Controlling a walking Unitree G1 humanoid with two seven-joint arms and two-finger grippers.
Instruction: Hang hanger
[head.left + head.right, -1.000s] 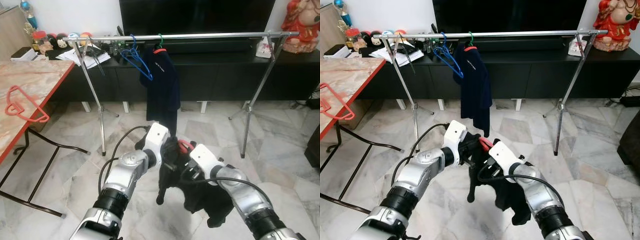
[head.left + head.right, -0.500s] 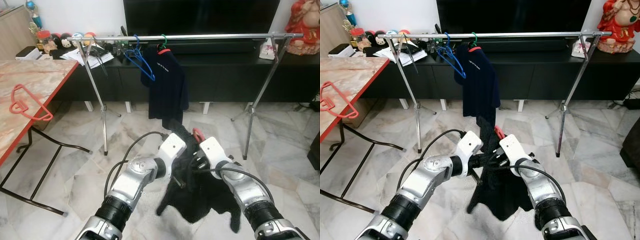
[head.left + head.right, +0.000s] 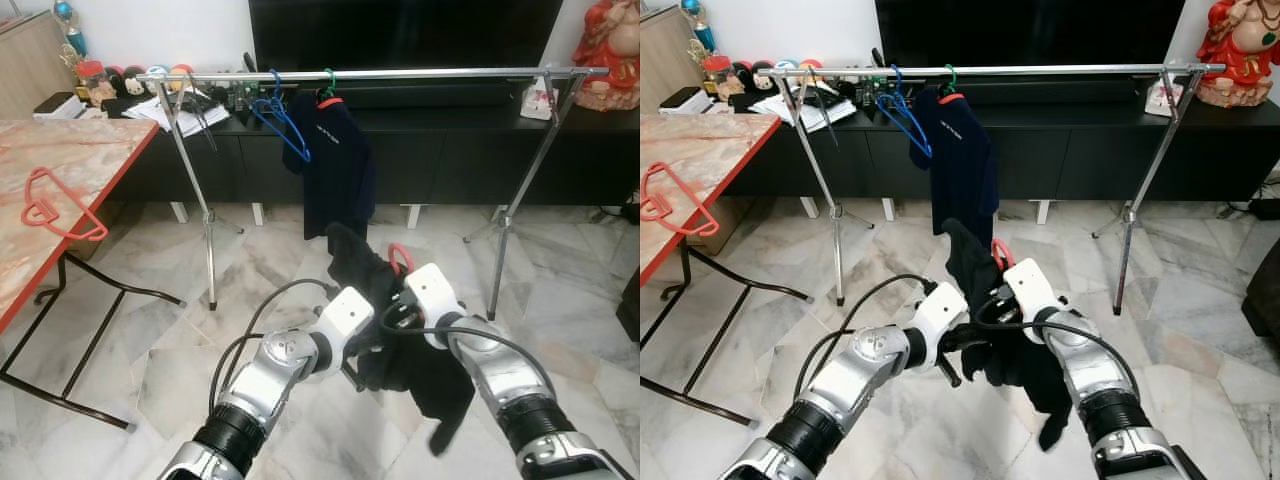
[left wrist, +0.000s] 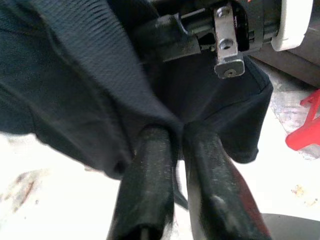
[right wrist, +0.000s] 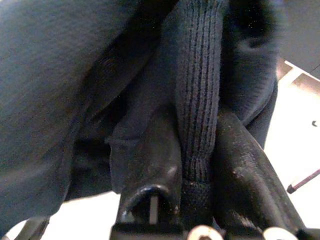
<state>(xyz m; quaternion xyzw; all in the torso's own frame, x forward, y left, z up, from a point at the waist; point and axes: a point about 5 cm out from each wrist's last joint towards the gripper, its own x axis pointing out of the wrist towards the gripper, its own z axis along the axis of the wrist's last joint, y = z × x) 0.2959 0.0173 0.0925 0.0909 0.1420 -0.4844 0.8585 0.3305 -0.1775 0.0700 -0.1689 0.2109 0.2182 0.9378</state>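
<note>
Low in the middle of the frame, both arms meet over the marble floor (image 3: 150, 340), sharing a dark garment (image 3: 430, 385) that droops between and below them. From the left wrist camera, the left gripper (image 4: 177, 145) has its two black fingers (image 4: 150, 165) pinched tight on a fold of that cloth. The right gripper (image 5: 197, 165) is clamped on a ribbed edge of the same garment, the rib squeezed between its fingers. Just above the right wrist, a red hanger (image 3: 400, 257) pokes its hook out of the bundled fabric, at centre frame.

Across the upper part of the frame runs a silver clothes rail (image 3: 450, 73) on splayed metal legs. Left of its middle hang a blue hanger (image 3: 280, 120), bare, and right beside it a navy shirt (image 3: 335, 165) on a hanger with a green hook. A few dark empty hangers dangle nearer the rail's left end.

Behind the rail, a long black TV cabinet (image 3: 440, 160) carries papers and small toys at the upper left, with a big dark screen above it. At the left edge, a red-rimmed desk (image 3: 60, 170) bears another red hanger (image 3: 62, 205) lying flat near its edge. A red figurine (image 3: 612, 50) sits in the upper right corner.
</note>
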